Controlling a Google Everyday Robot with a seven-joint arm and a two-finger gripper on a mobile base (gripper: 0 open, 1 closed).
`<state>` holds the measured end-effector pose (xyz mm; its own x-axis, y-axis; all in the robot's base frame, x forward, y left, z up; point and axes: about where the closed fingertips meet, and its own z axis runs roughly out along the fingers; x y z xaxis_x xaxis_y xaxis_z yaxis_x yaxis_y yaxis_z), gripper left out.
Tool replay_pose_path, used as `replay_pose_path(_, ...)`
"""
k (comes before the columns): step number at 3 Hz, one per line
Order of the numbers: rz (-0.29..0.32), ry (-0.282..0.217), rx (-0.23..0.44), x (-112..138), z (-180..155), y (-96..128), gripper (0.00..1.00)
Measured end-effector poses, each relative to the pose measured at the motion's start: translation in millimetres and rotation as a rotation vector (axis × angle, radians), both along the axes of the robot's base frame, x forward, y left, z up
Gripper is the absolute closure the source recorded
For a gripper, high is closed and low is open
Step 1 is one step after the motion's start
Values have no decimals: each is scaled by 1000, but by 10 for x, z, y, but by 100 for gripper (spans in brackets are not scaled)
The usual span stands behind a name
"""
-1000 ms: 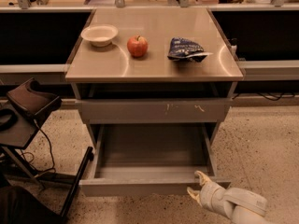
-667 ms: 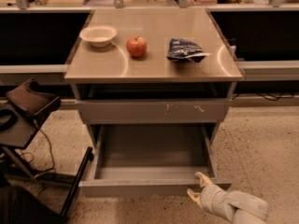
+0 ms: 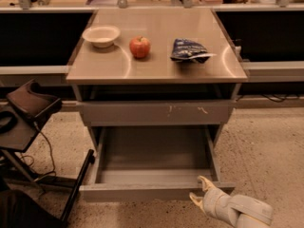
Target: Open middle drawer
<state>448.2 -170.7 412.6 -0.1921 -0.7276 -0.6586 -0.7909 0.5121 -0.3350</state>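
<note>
The middle drawer (image 3: 156, 192) is pulled out towards me below the scratched grey front (image 3: 156, 113). Its plain grey front is low in the camera view and its inside (image 3: 154, 151) is empty. My gripper (image 3: 199, 190) is at the right end of that drawer front, reaching in from the lower right. Its pale fingers (image 3: 204, 181) are spread apart, one near the front's top edge and one near its lower edge. It holds nothing that I can see.
On the cabinet top (image 3: 95, 70) stand a white bowl (image 3: 100, 35), a red apple (image 3: 140, 47) and a blue chip bag (image 3: 188, 51). A dark chair or stand (image 3: 28, 110) with cables is at the left. Speckled floor (image 3: 266, 151) lies to the right.
The gripper has shifted only slightly at the drawer's right front corner. The drawer stays pulled out as before.
</note>
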Motion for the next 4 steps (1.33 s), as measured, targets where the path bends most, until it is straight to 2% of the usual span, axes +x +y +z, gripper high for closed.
replay_pose_path(1, 0, 0, 0, 0, 0, 0, 73)
replay_pose_path(4, 0, 0, 0, 0, 0, 1, 4)
